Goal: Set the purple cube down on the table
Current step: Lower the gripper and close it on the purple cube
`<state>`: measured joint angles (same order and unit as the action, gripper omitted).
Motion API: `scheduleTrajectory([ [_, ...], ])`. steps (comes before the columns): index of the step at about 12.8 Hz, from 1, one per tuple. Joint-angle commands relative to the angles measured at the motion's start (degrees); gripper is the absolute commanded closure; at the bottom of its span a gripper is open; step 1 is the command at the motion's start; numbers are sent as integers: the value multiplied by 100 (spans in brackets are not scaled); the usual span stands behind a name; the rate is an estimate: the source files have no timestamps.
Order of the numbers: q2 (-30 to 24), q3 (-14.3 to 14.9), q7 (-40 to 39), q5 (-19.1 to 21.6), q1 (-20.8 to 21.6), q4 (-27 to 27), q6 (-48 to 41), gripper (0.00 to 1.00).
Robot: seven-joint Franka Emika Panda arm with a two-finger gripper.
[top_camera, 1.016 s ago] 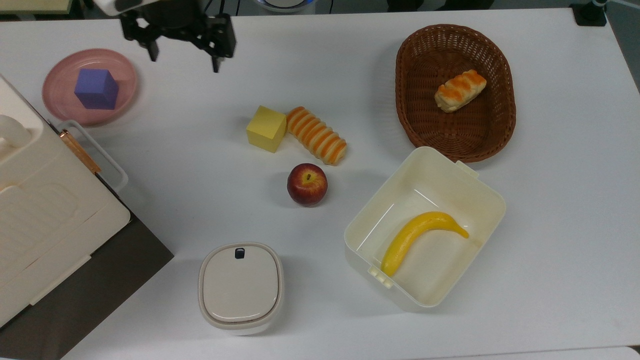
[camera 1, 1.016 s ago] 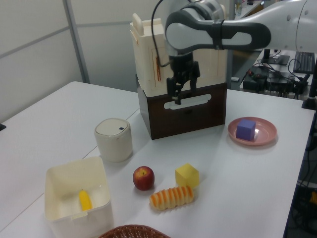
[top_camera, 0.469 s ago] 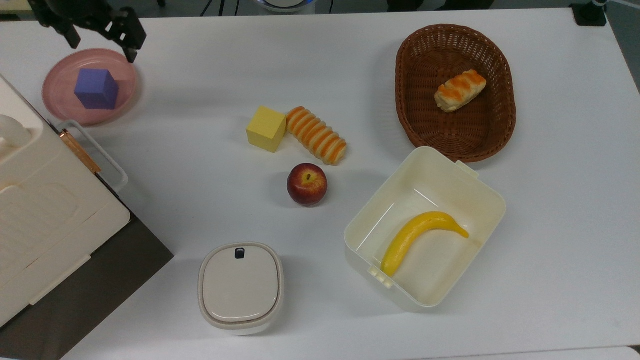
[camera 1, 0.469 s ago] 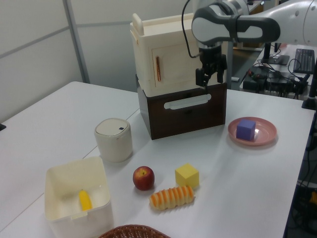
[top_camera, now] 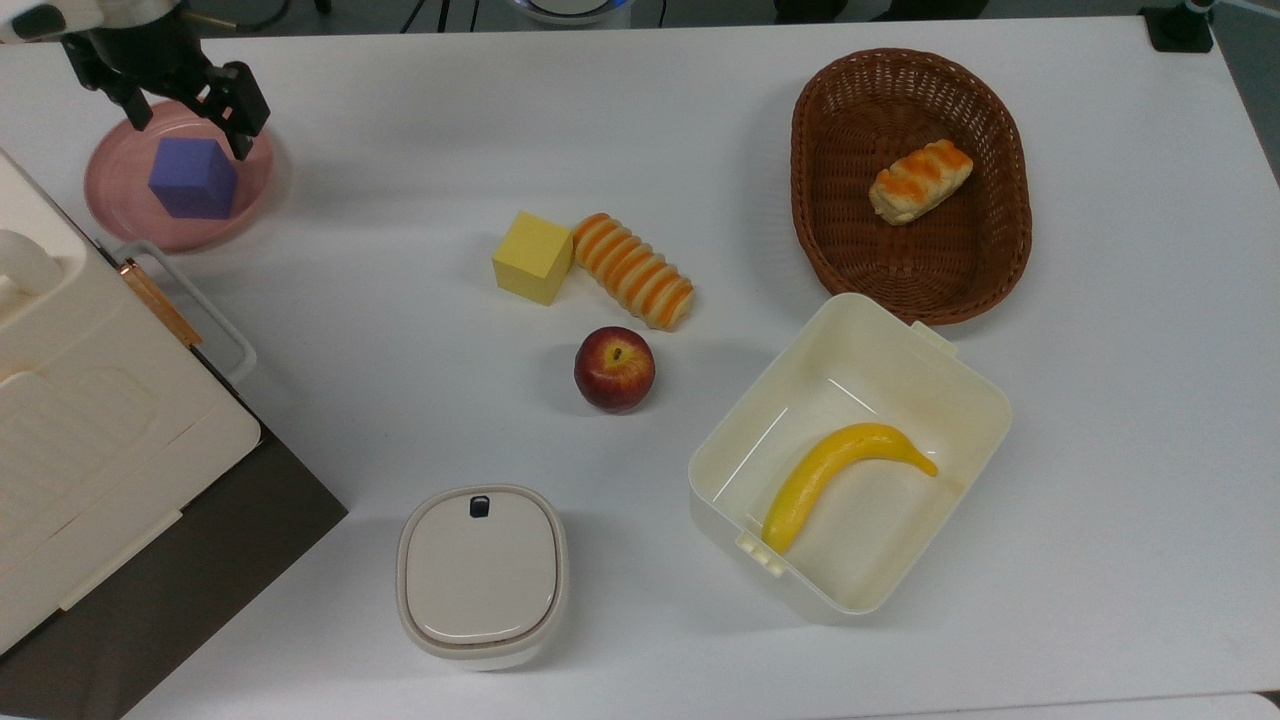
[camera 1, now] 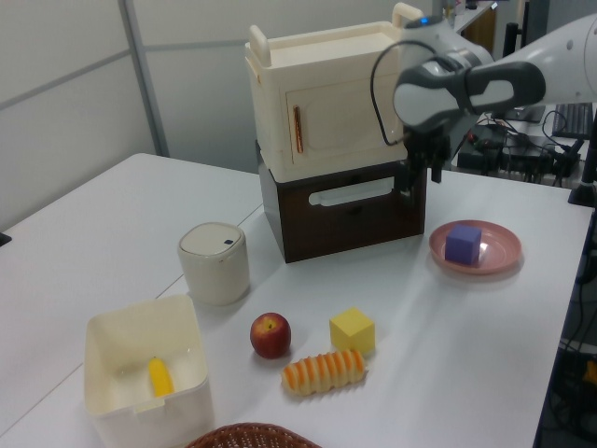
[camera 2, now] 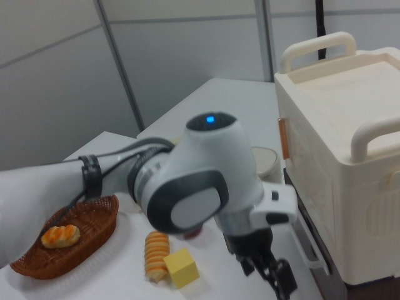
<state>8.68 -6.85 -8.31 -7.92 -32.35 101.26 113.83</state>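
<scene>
I see the purple cube [top_camera: 193,177] sitting on the round pink plate [top_camera: 115,215] at the far left of the table [top_camera: 640,150] in the top view. As a cube it has no long axis; it rests flat on one face, and in the top view its sides are turned slightly off the table edges, with one corner pointing toward the top view's upper right. In the left view the cube [camera 1: 463,244] stands upright in the middle of the plate [camera 1: 499,257], at the left view's right.

My gripper [top_camera: 185,115] hangs above the far rim of the plate, its two dark fingers spread apart with nothing between them; one fingertip [top_camera: 240,140] lies just beside the cube's upper right corner in the top view. In the left view the gripper [camera 1: 417,179] is above the table, to the left view's left of the plate and clear of the cube.

To the right in the top view, well apart from the plate, lie a yellow cube [top_camera: 531,257] touching a striped bread roll [top_camera: 633,271], and an apple [top_camera: 614,368] just nearer. A cream cabinet [top_camera: 80,400] stands at the top view's left edge.
</scene>
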Motion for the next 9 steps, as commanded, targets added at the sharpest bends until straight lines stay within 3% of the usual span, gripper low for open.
scheduleTrajectory([
  [1, -236, 0, -197, -17, -350, 947, 657, 0],
  [5, 71, 9, -1521, -26, -1070, 1018, 720, 0],
  [9, 571, 0, -1692, -70, -1116, 957, 992, 0],
])
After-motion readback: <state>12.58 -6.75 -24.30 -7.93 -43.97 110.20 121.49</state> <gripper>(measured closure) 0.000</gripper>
